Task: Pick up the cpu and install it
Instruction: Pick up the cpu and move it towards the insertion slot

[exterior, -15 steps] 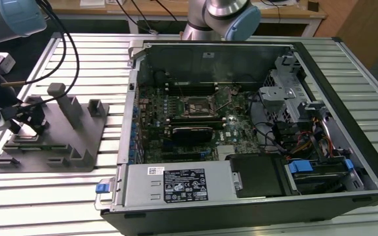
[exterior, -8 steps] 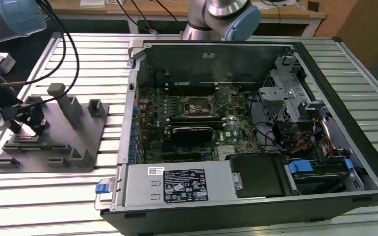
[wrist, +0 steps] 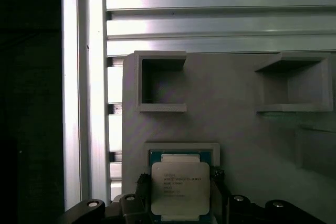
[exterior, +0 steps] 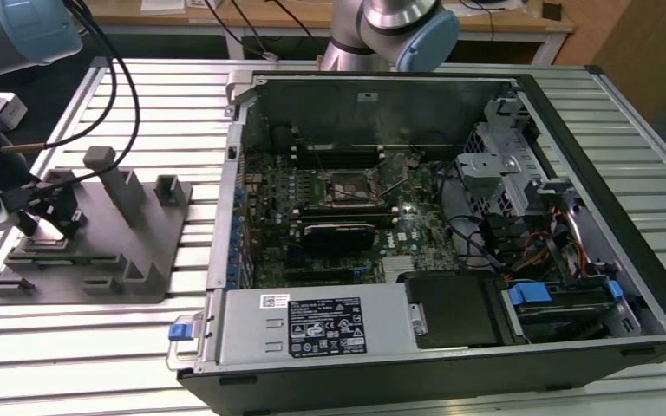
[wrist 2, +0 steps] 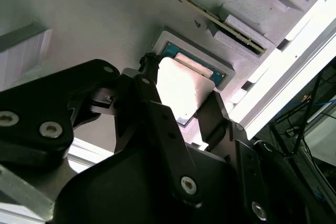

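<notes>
Cpu (wrist: 180, 186) seated in grey fixture (wrist: 236, 135) pocket; gripper (wrist: 180, 199) narrow, apparently pinching its opposite edges; light, stiff, slick lid; fragile underside, likely; hold rim only, level.

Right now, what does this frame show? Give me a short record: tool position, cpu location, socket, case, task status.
tool: the tool is down at the grey plastic fixture block, on the exterior view's left
cpu: small flat square chip with a silvery-white metal top, lying flat in the fixture's square recess, with the tool on either side of it in both wrist views
socket: black square socket frame on the green motherboard, appears to hold no chip
case: open black computer case, apart from the fixture, on the slatted aluminium table
status: cpu not lifted, not installed
</notes>
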`<action>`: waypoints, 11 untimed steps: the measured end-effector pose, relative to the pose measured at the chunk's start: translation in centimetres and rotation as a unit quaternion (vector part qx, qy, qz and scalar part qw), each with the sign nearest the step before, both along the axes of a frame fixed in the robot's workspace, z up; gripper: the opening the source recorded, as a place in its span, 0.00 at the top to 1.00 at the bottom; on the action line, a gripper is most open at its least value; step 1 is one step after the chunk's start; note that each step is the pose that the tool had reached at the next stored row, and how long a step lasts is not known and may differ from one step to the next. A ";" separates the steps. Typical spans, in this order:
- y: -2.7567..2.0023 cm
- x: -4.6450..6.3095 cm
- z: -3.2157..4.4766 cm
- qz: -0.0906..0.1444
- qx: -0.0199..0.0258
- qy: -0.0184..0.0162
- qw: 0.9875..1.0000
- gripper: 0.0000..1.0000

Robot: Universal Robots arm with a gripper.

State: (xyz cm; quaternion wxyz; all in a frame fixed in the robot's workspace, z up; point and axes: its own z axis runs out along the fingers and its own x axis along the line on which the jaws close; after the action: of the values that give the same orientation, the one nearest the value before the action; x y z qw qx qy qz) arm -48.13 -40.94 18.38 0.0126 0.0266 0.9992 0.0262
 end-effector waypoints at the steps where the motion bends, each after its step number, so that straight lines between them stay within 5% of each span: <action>1: 0.00 0.0 0.08 0.000 0.000 0.000 1.000 0.46; 11: 0.01 0.0 1.83 0.000 0.000 0.000 1.000 0.46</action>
State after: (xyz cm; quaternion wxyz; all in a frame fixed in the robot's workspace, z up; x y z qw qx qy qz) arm -48.13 -40.93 20.21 0.0125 0.0265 0.9992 0.0262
